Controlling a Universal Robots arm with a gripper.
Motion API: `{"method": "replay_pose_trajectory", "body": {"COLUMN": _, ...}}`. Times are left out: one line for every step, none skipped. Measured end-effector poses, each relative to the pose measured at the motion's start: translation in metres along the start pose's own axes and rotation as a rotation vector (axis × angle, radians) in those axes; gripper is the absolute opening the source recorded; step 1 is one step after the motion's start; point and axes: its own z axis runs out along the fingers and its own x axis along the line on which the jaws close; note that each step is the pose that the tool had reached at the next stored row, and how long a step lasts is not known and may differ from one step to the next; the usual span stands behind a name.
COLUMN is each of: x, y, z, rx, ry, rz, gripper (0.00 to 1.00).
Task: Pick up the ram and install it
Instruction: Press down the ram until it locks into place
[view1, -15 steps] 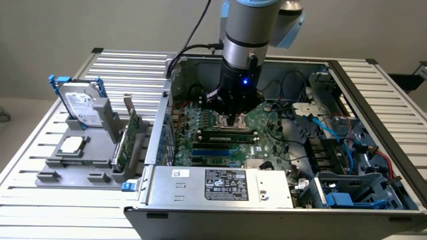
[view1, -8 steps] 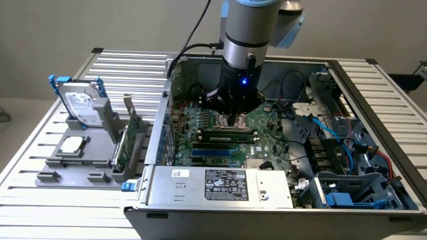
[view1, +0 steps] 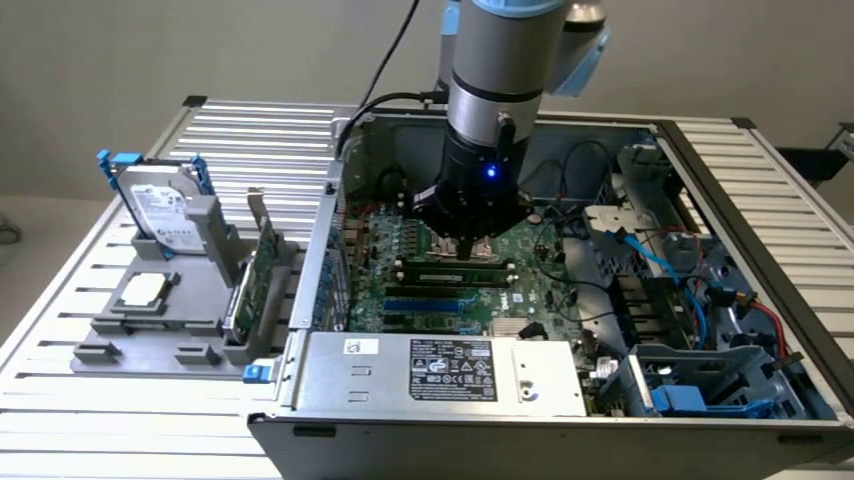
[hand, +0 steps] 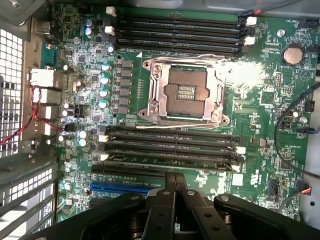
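Green circuit board covers the floor of the open grey metal computer case (view1: 627, 400), which sits on a slatted aluminium bench (view1: 254, 130). The silver and black robot arm comes down from the upper middle of the exterior view into the case. Its black fingers (view1: 465, 252) hang low over the board, just above a bank of long black memory slots (view1: 447, 285).

In the wrist view the two fingers (hand: 169, 187) are pressed together, with nothing visible between them. The ram (view1: 454, 268), a long thin green stick with dark chips, appears to stand in the slot right under the fingertips. From the wrist camera it shows as a pale narrow edge (hand: 170, 165) just beyond the tips. Whether they touch it I cannot tell.

A square silver processor socket (hand: 185, 95) lies between the two slot banks. Toward the exterior view's left, a grey fixture on the bench holds an upright silver hard drive (view1: 160, 215) and a taller green expansion card (view1: 264, 265).
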Motion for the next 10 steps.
{"method": "replay_pose_trajectory", "body": {"x": 0.0001, "y": -0.0009, "z": -0.0013, "rx": -0.0020, "ry": -0.0001, "rz": 0.002, "gripper": 0.11}}
{"method": "replay_pose_trajectory", "body": {"x": 0.0001, "y": -0.0020, "z": -0.0020, "rx": -0.0051, "ry": -0.0003, "rz": 0.002, "gripper": 0.11}}
{"method": "replay_pose_trajectory", "body": {"x": 0.0002, "y": -0.0026, "z": -0.0020, "rx": -0.0086, "ry": -0.0006, "rz": 0.002, "gripper": 0.11}}
{"method": "replay_pose_trajectory", "body": {"x": 0.0002, "y": -0.0025, "z": -0.0020, "rx": -0.0087, "ry": -0.0007, "rz": 0.002, "gripper": 0.11}}
{"method": "replay_pose_trajectory", "body": {"x": 0.0002, "y": -0.0025, "z": -0.0020, "rx": -0.0088, "ry": -0.0006, "rz": 0.002, "gripper": 0.11}}
{"method": "replay_pose_trajectory", "body": {"x": 0.0002, "y": -0.0025, "z": -0.0020, "rx": -0.0087, "ry": -0.0006, "rz": 0.002, "gripper": 0.11}}
{"method": "replay_pose_trajectory", "body": {"x": 0.0002, "y": -0.0025, "z": -0.0020, "rx": -0.0088, "ry": -0.0006, "rz": 0.002, "gripper": 0.11}}
{"method": "replay_pose_trajectory", "body": {"x": 0.0002, "y": -0.0025, "z": -0.0020, "rx": -0.0088, "ry": -0.0006, "rz": 0.002, "gripper": 0.11}}
{"method": "replay_pose_trajectory", "body": {"x": 0.0002, "y": -0.0026, "z": -0.0020, "rx": -0.0088, "ry": -0.0006, "rz": 0.002, "gripper": 0.11}}
{"method": "replay_pose_trajectory", "body": {"x": 0.0002, "y": -0.0026, "z": -0.0020, "rx": -0.0088, "ry": -0.0006, "rz": 0.002, "gripper": 0.11}}
